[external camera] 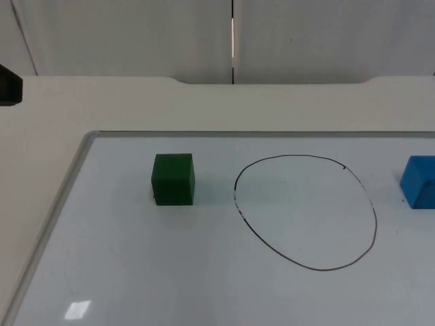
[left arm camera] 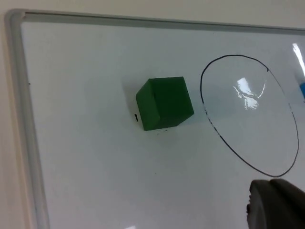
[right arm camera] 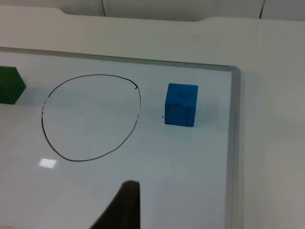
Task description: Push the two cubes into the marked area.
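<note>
Two cubes (external camera: 173, 178) (external camera: 419, 181) outside a drawn ring (external camera: 306, 212) on whiteboard (external camera: 204, 285).

Look past the work itself and you have a whiteboard (external camera: 136, 272) lying flat, its pale metal frame (external camera: 51, 224) running along the left side and across the far edge (the right wrist view shows you its rounded far right corner). It rests on the white table top (external camera: 54, 115). Behind that stands the grey partition wall (external camera: 122, 34), with a dark vertical seam (external camera: 233, 41) splitting its panels.
</note>
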Motion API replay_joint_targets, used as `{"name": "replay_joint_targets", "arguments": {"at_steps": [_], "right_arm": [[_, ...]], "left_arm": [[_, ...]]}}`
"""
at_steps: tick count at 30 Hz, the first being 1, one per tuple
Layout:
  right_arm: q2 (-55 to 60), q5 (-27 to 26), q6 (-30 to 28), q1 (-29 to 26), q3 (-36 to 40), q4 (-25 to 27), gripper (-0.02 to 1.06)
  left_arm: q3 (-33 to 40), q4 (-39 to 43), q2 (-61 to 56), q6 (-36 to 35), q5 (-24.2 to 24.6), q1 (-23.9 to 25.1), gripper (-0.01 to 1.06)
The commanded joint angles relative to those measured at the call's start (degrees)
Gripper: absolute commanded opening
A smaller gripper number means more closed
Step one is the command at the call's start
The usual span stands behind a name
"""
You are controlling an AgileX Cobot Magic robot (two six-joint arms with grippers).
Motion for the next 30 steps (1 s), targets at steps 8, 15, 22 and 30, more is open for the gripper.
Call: {"name": "replay_joint_targets", "arguments": {"at_steps": [8,15,22,30], "right_arm": [[-0.2,-0.4,-0.5,-0.4,0.3,-0.1,1.05],[-0.2,-0.4,-0.5,-0.4,0.3,-0.1,1.05],[-0.2,-0.4,-0.5,-0.4,0.3,-0.1,1.05],[-0.2,-0.4,-0.5,-0.4,0.3,-0.1,1.05]], "left_arm": [[-2.9,-1.9,5.2,1.0,-2.7,-5.0,0.0],[-5.6,-1.9,10.7,0.8,-6.2,-11.1,0.0],[-8.5,-0.7,15.9,-1.8,-12.5,-15.9,0.0],[-8.7,-0.9,21.2,-2.2,-17.6,-16.5,0.0]]}}
